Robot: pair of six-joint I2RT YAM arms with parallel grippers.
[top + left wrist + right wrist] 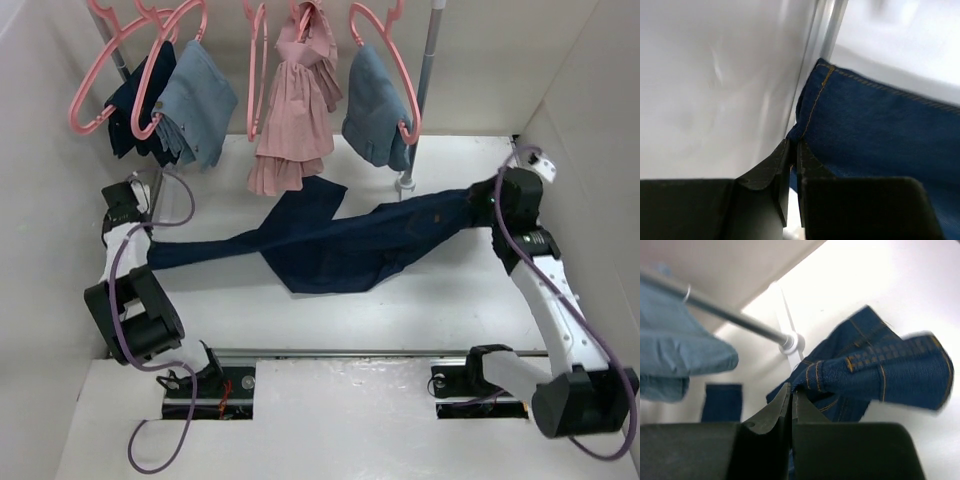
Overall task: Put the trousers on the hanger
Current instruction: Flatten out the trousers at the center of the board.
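Left arm point(125, 250), white and black, folds back, then reaches toward 11 o'clock; black two-finger left gripper point(792, 146) pinched tight on dark navy-blue cloth trousers point(880, 130). Right arm point(555, 305) rises toward 12 o'clock; right gripper point(791, 391) likewise clamped on them.

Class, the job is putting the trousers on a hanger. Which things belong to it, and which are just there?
Belong to the job:
navy trousers, pink hanger, left fingers, right fingers.

Just there:
pink dress, two denim garments, metal rail post.
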